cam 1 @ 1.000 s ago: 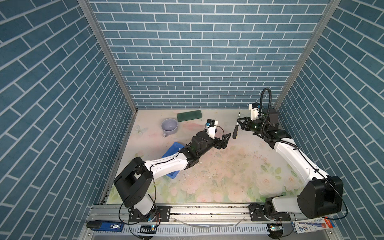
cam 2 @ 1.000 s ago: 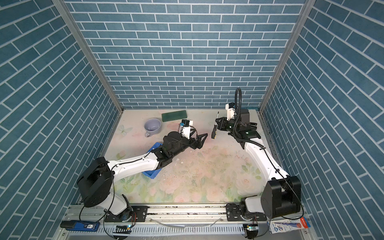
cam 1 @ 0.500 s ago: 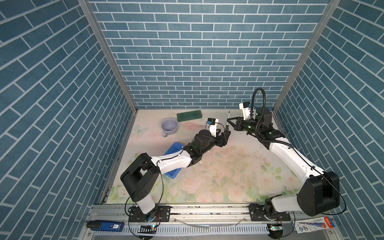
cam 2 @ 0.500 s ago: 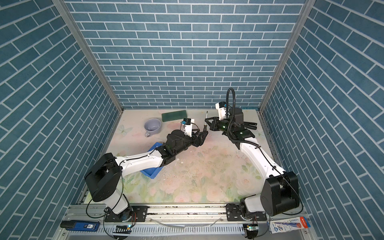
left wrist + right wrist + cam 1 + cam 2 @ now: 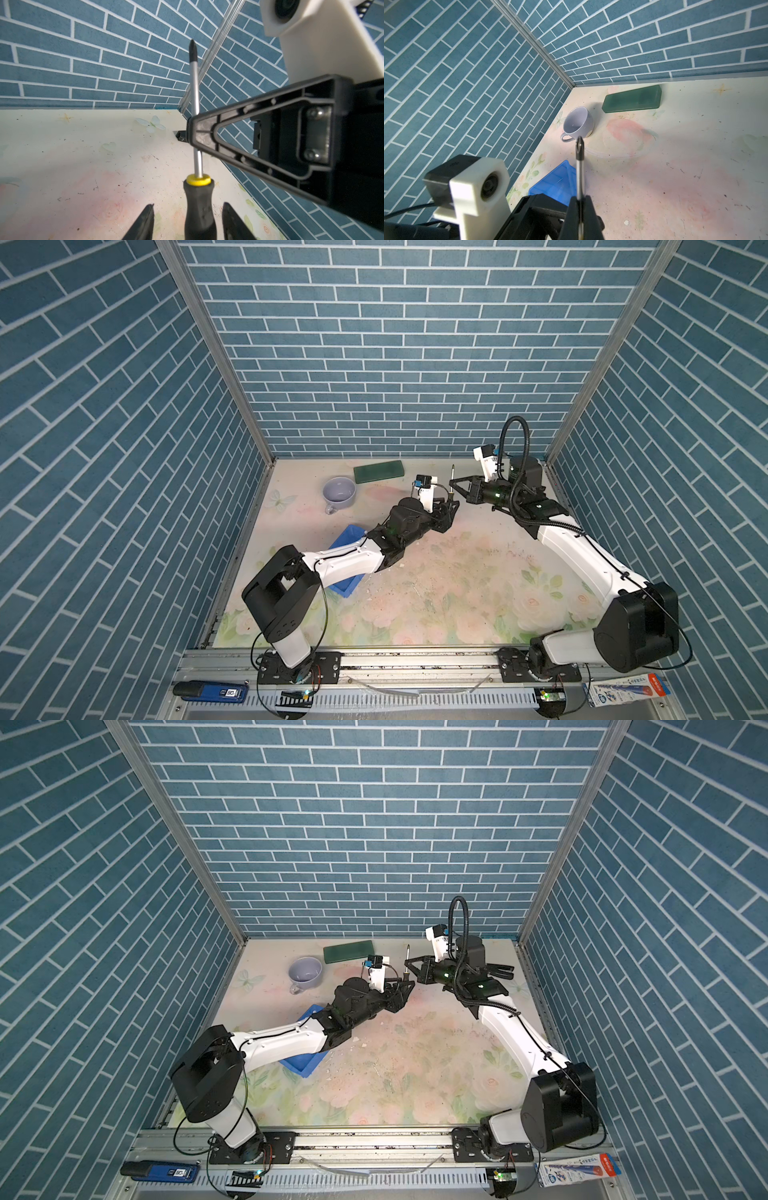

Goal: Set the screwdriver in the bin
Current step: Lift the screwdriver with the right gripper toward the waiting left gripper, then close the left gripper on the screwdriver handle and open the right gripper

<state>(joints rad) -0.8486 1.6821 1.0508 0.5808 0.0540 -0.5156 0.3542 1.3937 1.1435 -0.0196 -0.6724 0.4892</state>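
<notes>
The screwdriver (image 5: pixel 199 207) stands upright above the mat, tip up, with a black handle and a yellow ring. My right gripper (image 5: pixel 579 200) is shut on its silver shaft (image 5: pixel 579 172). My left gripper (image 5: pixel 188 205) is open, its fingers on either side of the handle with a gap on each side. In both top views the two grippers meet at the back middle, the left gripper (image 5: pixel 448 506) under the right gripper (image 5: pixel 453 482). The blue bin (image 5: pixel 345 536) lies on the left, partly hidden under my left arm; its corner (image 5: pixel 306 1064) shows in front.
A lavender cup (image 5: pixel 339 492) and a flat dark green block (image 5: pixel 379 470) sit at the back left. A small black object (image 5: pixel 180 137) lies by the back right corner. Brick-patterned walls close in the floral mat on three sides.
The right arm carried the screwdriver leftward and stood it upright between my left gripper's fingers. The left gripper's fingers have narrowed around the handle.
</notes>
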